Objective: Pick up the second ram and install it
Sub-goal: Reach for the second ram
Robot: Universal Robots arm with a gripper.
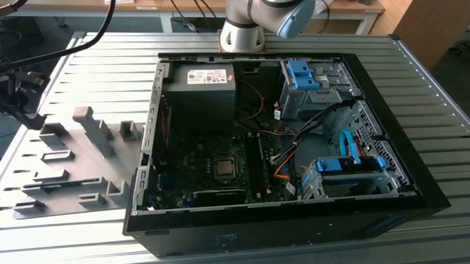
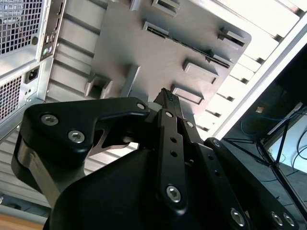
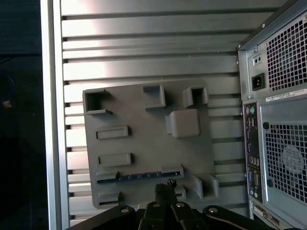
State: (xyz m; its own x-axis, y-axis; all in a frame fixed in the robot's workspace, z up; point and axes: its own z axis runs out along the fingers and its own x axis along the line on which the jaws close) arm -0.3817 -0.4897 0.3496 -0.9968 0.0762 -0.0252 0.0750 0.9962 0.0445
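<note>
The second ram is a thin blue-green strip standing on edge in a long slot of the grey holder tray. It also appears in the second wrist view as a dark line and at the exterior view's left. My gripper hangs well above the tray, close to the ram's slot. Its black fingers lie together with nothing between them. In the exterior view the gripper hangs at the left edge, above the tray.
The open computer case lies on the ribbed metal table, on the tray's right in the exterior view. Its rear panel faces the tray. Grey upright blocks rise from the tray. The arm's base stands behind the case.
</note>
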